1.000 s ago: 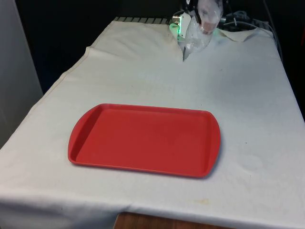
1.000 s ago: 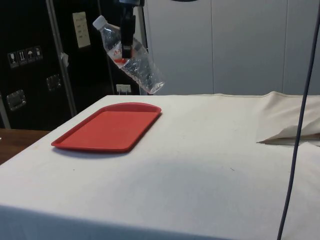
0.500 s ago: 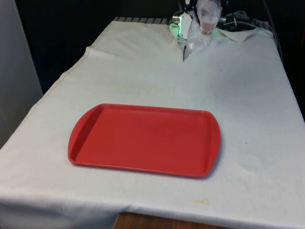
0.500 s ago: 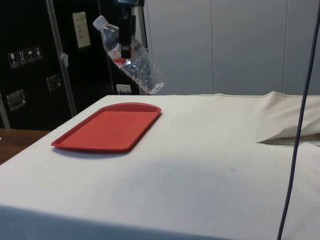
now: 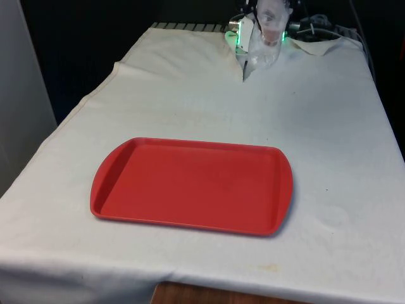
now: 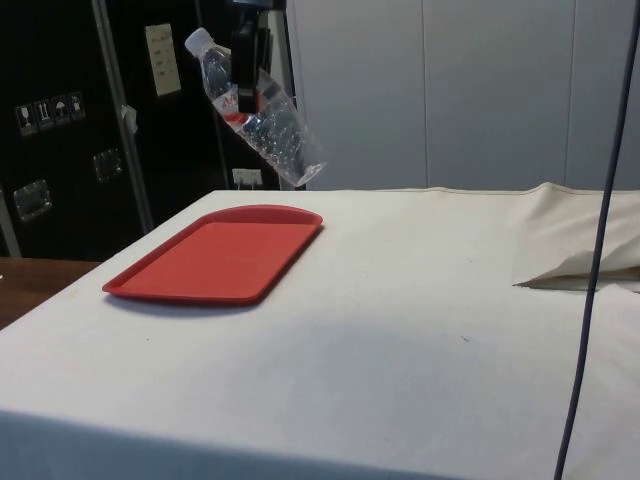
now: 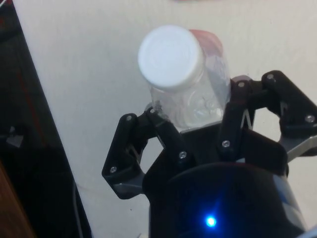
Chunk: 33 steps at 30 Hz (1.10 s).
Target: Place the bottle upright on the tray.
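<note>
Our gripper (image 7: 190, 116) is clamped on the bottle (image 6: 258, 108), fingers (image 7: 163, 131) squeezing the clear plastic just below the neck, so it's a firm hold. We've got the bottle hanging in the air well above the cloth (image 6: 420, 330), tilted rather than upright: in the side view the white cap (image 6: 199, 41) points up and toward the dark cabinets, while the base dips toward the robot's end of the table. There's a red label band around the upper part, right by where the gripper (image 6: 245, 75) grabs it. In the front view we see the bottle (image 5: 264, 38) up at the top of the picture, a bit to the front view's right of centre. The red tray (image 5: 193, 185) sits flat on the cloth, and the bottle is well apart from it. From the wrist we're looking straight down on the cap (image 7: 171, 57), with the cloth underneath.
</note>
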Motion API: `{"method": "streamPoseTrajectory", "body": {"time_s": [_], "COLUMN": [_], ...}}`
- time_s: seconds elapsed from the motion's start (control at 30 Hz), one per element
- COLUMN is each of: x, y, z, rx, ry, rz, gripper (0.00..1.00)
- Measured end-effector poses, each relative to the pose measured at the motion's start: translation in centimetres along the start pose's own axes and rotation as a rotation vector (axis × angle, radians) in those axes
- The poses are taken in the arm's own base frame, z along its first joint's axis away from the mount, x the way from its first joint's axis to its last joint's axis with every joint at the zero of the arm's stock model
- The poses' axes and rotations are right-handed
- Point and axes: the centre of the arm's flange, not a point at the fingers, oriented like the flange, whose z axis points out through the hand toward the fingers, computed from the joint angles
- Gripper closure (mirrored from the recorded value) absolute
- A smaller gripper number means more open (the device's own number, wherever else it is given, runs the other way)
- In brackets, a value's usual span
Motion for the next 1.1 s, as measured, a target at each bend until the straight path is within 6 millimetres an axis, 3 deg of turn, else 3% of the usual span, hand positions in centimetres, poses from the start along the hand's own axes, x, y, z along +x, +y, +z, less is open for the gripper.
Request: {"method": "streamPoseTrajectory", "body": {"time_s": [1.1], "x": [4.1], "y": [2.5], "z": [2.0], "rx": [0.036], "ry": [0.021], "rz": [0.113], "gripper": [0.65]}}
